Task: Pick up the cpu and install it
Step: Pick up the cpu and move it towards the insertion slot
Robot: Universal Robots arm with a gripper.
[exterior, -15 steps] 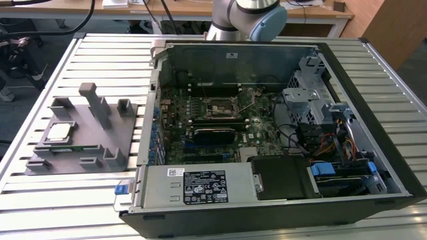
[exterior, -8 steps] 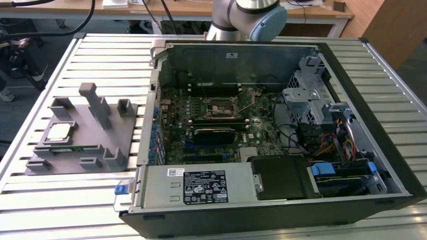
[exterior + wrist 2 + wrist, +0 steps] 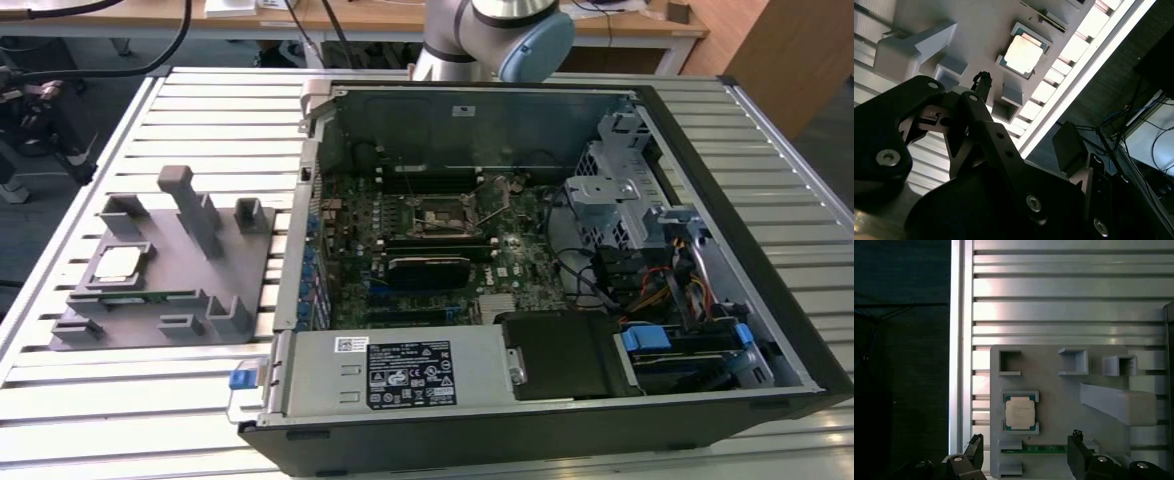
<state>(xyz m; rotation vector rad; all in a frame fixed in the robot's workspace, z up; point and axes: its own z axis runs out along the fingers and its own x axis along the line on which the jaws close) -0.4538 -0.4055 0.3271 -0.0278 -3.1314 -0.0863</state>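
Table: a silver table of long slats point(image 3: 120, 420) holds everything.
Computer case: the open black computer case point(image 3: 467, 440) lies on the exterior view's right. A dark square socket point(image 3: 438, 215) sits in the middle of its green board.
Arm: the grey and blue arm point(image 3: 494, 30) stands behind the case.
Tray: the grey tray point(image 3: 167, 270) lies beside the case, on the exterior view's left.
Gripper: in the first wrist view the black gripper point(image 3: 1026, 437) hangs above the tray, pointing down at it and touching nothing.
Fingers: the fingers point(image 3: 1076, 442) are spread wide and hold nothing.
Cpu: the cpu point(image 3: 1020, 412) lies flat in its pocket on the tray, apart from the fingers.
Memory strip: a thin green memory strip point(image 3: 1034, 450) lies just beside the cpu's pocket.
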